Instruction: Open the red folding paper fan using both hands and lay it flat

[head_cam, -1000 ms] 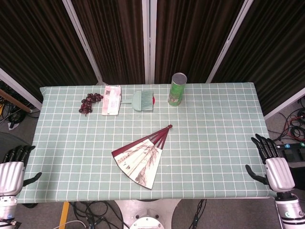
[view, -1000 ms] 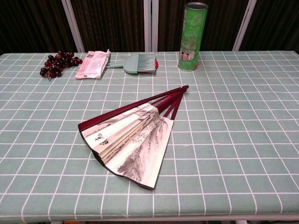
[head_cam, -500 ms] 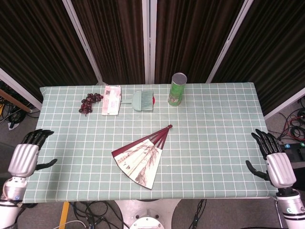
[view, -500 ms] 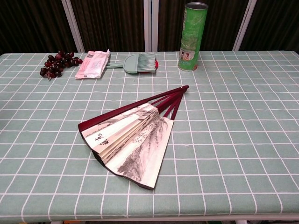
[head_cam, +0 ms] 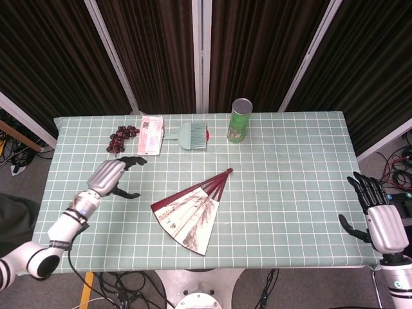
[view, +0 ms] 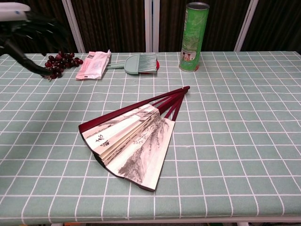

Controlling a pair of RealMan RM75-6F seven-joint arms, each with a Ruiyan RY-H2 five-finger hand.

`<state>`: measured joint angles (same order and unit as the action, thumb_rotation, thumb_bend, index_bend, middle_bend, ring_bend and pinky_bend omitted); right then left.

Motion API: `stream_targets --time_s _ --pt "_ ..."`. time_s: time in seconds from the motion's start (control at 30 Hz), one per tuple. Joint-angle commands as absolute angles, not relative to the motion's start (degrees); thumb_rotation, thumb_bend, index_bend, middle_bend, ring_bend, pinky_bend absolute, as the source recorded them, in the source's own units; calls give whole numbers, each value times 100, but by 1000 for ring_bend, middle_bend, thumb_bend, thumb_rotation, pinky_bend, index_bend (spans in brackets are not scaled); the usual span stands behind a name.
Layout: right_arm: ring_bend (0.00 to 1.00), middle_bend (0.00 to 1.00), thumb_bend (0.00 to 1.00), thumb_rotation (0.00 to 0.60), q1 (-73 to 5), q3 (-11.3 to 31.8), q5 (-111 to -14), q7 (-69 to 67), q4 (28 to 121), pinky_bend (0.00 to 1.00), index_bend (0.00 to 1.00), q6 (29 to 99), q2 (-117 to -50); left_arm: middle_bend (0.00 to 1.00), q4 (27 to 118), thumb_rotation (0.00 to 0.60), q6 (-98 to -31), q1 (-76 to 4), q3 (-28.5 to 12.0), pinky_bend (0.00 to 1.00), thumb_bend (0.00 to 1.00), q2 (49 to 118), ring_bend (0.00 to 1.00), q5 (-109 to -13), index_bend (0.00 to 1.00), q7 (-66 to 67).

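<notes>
The red folding paper fan [head_cam: 192,212] [view: 131,140] lies on the table, part-way spread, its red ribs meeting at a pivot toward the back right and its painted paper toward the front left. My left hand [head_cam: 114,174] [view: 21,23] hovers over the table left of the fan, fingers apart and holding nothing, a short gap from the fan's edge. My right hand [head_cam: 380,217] hangs beyond the table's right edge, fingers spread and empty; the chest view does not show it.
Along the back stand a green cylindrical can [head_cam: 239,120] [view: 193,36], a pale green brush [head_cam: 191,136] [view: 138,63], a pink-white packet [head_cam: 151,134] [view: 93,64] and a bunch of dark grapes [head_cam: 121,138] [view: 57,64]. A green checked cloth [head_cam: 290,180] covers the table.
My left hand has swung from off the table's left edge to above the cloth, close to the fan. The right hand shifted slightly outward. The fan has not moved.
</notes>
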<state>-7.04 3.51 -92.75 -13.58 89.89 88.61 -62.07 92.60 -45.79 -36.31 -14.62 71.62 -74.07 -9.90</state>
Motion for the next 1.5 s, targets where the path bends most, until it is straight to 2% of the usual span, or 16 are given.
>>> stream_targets --time_s 0.03,0.27,0.4,0.7,1.23,1.5 --pt "0 0 245 600 -698 350 -9245 -1366 8983 0 0 8845 -6192 274 8965 600 -3897 -4295 -1617 394 47 7697 279 -6580 238 -647" --pt "0 0 244 600 -686 347 -9216 -1330 9021 0 0 8829 -6140 284 8452 600 -3412 -5059 -1474 422 56 8336 307 -5071 236 71" --pt "0 0 244 600 -683 347 -9185 -1308 9042 0 0 8803 -6123 289 8234 600 -3423 -5424 -1400 444 60 8693 319 -4251 234 332" --pt "0 0 244 600 -718 365 -9135 -1266 9067 0 0 8725 -6147 293 7766 600 -3710 -6026 -1175 494 60 9302 333 -3140 224 918" --pt "0 0 245 600 -663 371 -9018 -1248 9045 0 0 8708 -6128 320 7053 600 -3587 -6377 -1126 520 93 9938 364 -2518 224 1193" --pt "0 0 245 600 -676 379 -8991 -1257 9018 0 0 8661 -6144 337 6867 600 -3672 -6367 -1074 520 180 10144 382 -2569 238 1276"
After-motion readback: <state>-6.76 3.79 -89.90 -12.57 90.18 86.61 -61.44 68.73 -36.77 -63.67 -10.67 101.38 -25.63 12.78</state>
